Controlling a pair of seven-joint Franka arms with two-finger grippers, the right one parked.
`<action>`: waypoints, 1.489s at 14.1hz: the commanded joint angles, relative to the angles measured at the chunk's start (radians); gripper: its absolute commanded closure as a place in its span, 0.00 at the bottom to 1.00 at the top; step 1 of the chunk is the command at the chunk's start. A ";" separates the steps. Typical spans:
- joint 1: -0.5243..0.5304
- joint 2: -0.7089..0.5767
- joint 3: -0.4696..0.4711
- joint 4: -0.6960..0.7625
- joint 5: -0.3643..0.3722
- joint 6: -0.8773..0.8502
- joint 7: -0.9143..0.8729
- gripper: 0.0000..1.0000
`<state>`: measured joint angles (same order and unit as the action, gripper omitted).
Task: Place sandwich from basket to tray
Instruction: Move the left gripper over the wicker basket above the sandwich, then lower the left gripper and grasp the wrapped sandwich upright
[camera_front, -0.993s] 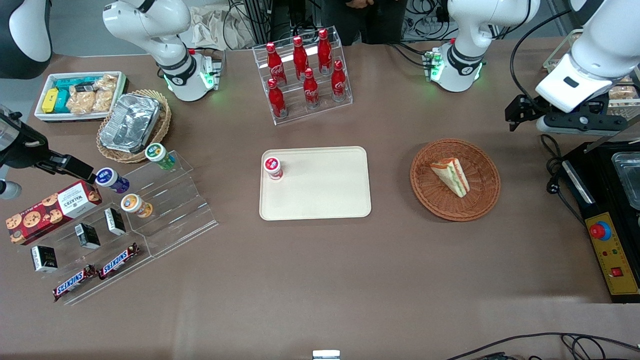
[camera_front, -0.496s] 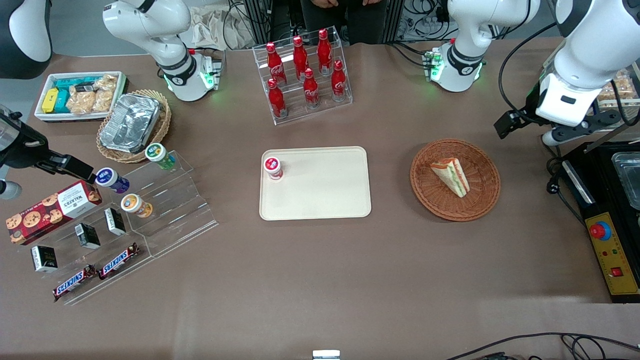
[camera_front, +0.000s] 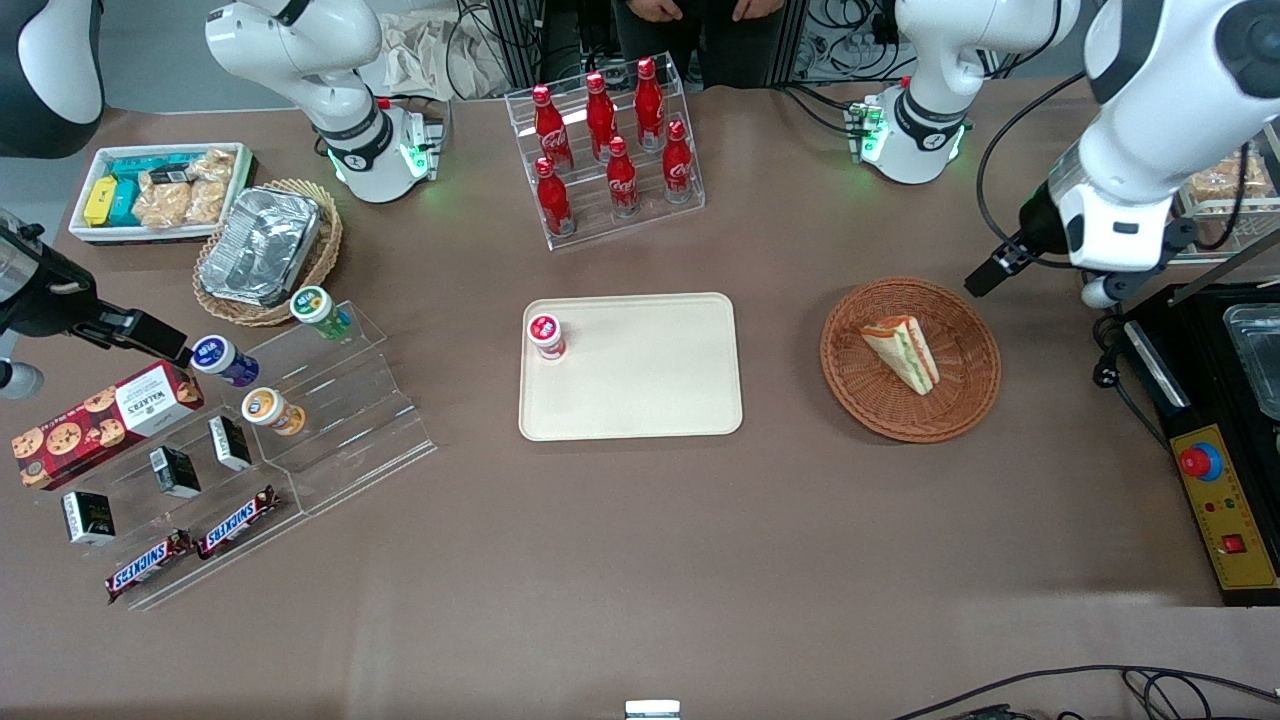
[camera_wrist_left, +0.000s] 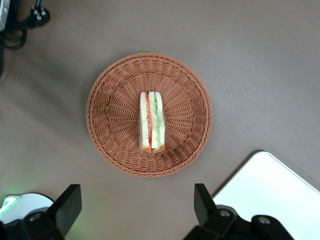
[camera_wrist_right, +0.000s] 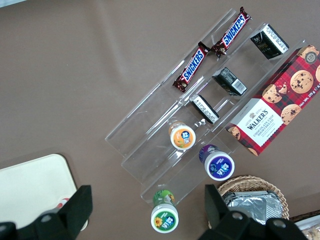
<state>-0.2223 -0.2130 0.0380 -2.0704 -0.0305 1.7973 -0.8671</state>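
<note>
The sandwich (camera_front: 902, 352) lies in the reddish-brown basket (camera_front: 965, 395), a pale wedge with green, red and orange layers. In the left wrist view the sandwich (camera_wrist_left: 151, 121) rests in the middle of the basket (camera_wrist_left: 110, 100). The cream tray (camera_front: 650, 390) lies flat beside the basket, toward the parked arm's end; its corner also shows in the left wrist view (camera_wrist_left: 280, 190). My left gripper (camera_front: 1100, 270) hangs high above the table, beside the basket toward the working arm's end. In the left wrist view the gripper (camera_wrist_left: 135, 195) is wide open and empty, short of the basket's rim.
A small red-capped jar (camera_front: 546, 335) stands on the tray's corner. A rack of red bottles (camera_front: 608, 150) stands farther from the front camera. A black control box (camera_front: 1215, 480) lies at the working arm's end. Acrylic snack steps (camera_front: 300, 420) lie toward the parked arm's end.
My left arm has moved a little toward the basket, and the wrist has turned to face down. The sandwich, basket and tray have not moved.
</note>
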 joint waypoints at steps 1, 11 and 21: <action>-0.028 -0.046 0.005 -0.135 -0.011 0.101 -0.081 0.00; -0.072 -0.005 0.005 -0.441 0.011 0.485 -0.214 0.00; -0.081 0.171 0.008 -0.438 0.066 0.648 -0.270 0.00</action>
<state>-0.2919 -0.0767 0.0378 -2.5139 0.0159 2.4125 -1.1044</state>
